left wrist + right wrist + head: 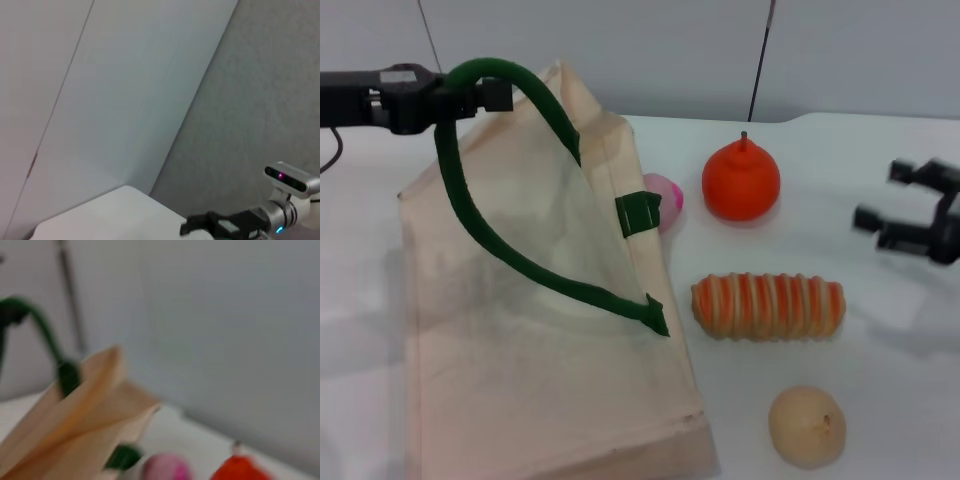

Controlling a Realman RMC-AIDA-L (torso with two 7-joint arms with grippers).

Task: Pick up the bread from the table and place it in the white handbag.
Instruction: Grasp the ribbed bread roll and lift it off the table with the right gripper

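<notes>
The bread (769, 306) is found lying flat on the white table (880, 400), just beside the right edge of the white handbag (530, 380) and not touching it. One loaf is present. Three other items are counted around it: one orange pear-shaped fruit (741, 181) behind it, one round tan ball (807, 427) in front of it, and one pink ball (666, 197) partly hidden behind the bag's edge. Nothing lies on top of the bread.

One green handle (490, 150) of the bag is held raised by the left gripper (485, 95), whose fingers are closed on the top of the loop, so that the bag's mouth is pulled open. A second green handle end (638, 212) is seen on the bag's right edge.

The right gripper (880, 205) is positioned above the table, well apart from the bread on its right side, with its fingers spread wide and holding nothing.

No writing or label can be read on any item.
</notes>
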